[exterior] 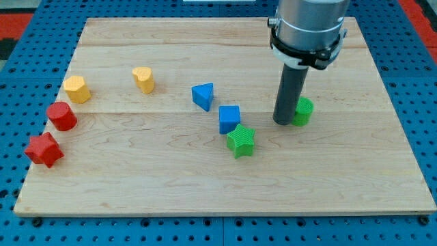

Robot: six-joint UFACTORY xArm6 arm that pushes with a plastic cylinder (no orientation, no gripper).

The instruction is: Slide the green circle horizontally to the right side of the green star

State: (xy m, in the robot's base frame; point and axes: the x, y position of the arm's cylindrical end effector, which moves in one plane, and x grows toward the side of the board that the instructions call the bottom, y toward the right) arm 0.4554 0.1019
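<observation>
the arm comes down from the upper right of the frame as a wide grey metal cylinder with a black ring around it, and below it a straight dark rod stands upright on the board. my tip (285, 121) rests on the wood right of the centre, touching or almost touching the left side of the small green circle block (303, 111), which is partly hidden behind the rod. there are no jaws on this arm, only the rod, so nothing is held.

the green star block (240, 141) lies lower and to the left of my tip, near the centre of the frame. the green circle block is up and right from it, with the rod between them. a blue cube block (229, 118) sits just above the star, nearly touching it, and a blue triangle block (203, 96) is further up left.

in the upper left part there are a yellow heart-like block (143, 79) and a yellow hexagon-like block (77, 89). at the left edge stand a red rounded block (62, 116) and below it a red star block (44, 149).

all blocks look like matte plastic with fine ridges. the board (150, 184) is pale wood with visible grain and plank lines, lying on a blue perforated surface (13, 82). i can read no writing or label.
</observation>
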